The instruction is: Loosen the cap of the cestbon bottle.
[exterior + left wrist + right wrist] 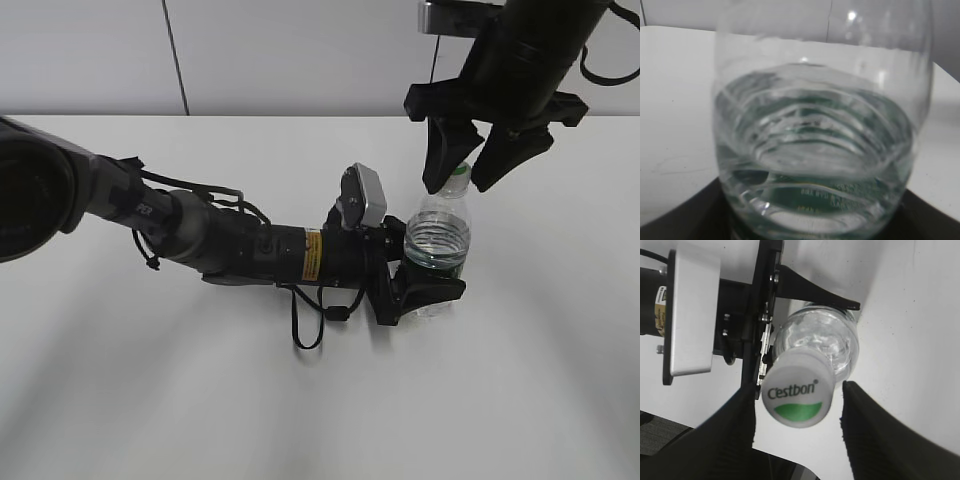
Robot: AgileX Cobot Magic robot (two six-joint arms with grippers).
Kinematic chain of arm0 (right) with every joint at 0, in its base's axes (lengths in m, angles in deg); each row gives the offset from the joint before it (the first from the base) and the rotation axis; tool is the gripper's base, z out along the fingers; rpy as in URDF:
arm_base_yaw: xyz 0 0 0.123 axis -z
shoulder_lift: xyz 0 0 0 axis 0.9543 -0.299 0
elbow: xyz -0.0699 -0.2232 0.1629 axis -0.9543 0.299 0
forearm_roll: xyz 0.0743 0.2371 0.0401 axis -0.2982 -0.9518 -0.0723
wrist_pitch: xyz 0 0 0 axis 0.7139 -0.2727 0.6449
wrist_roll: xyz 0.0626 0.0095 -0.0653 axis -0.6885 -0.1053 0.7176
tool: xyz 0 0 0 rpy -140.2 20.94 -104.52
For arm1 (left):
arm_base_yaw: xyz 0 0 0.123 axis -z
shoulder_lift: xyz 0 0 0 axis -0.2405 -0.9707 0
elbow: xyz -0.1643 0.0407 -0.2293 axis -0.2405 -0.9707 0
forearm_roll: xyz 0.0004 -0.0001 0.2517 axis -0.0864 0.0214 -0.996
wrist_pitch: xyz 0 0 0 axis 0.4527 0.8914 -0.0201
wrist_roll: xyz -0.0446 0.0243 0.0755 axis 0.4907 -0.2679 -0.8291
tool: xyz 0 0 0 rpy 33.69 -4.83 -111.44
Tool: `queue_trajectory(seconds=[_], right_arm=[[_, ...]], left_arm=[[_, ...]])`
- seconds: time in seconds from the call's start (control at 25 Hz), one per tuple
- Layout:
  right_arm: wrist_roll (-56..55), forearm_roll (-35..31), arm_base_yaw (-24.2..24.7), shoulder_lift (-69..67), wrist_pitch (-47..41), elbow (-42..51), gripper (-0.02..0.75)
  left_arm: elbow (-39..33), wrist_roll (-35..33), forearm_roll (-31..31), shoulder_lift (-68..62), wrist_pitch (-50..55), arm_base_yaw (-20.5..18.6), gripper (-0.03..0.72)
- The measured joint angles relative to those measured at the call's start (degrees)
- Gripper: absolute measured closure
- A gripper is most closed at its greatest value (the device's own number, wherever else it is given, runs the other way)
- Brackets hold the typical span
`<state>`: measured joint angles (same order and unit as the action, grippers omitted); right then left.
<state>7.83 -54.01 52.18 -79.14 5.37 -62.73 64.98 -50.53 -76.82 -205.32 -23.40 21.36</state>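
Right wrist view: the right gripper point(796, 427) is spread wide, fingers at nine and three o'clock of the cap point(797, 396), not touching. Beyond, the upright cestbon bottle point(437, 235) is clamped low by the left gripper point(425, 290) on the table point(560, 380).

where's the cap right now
The cap is on top of the upright cestbon bottle, right of centre in the exterior view, between the open fingers of the right gripper; the left gripper clamps the bottle's lower body.
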Motion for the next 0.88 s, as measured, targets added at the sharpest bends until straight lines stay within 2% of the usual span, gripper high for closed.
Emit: queue_trajectory(seconds=[0.16, 0.32, 0.52, 0.6, 0.88], right_arm=[[0.9, 0.0, 0.0, 0.0, 0.0, 0.0, 0.341], [3.7, 0.0, 0.0, 0.0, 0.0, 0.0, 0.426], [11.0, 0.2, 0.0, 0.0, 0.0, 0.0, 0.426], [16.8, 0.3, 0.0, 0.1, 0.0, 0.0, 0.426], [49.7, 0.6, 0.0, 0.1, 0.0, 0.0, 0.426]], left_arm=[[0.0, 0.0, -0.1, 0.0, 0.0, 0.0, 0.186], [0.0, 0.0, -0.1, 0.0, 0.0, 0.0, 0.186], [0.0, 0.0, -0.1, 0.0, 0.0, 0.0, 0.186], [0.0, 0.0, -0.1, 0.0, 0.0, 0.0, 0.186], [0.0, -0.6, -0.5, 0.0, -0.2, 0.0, 0.186]])
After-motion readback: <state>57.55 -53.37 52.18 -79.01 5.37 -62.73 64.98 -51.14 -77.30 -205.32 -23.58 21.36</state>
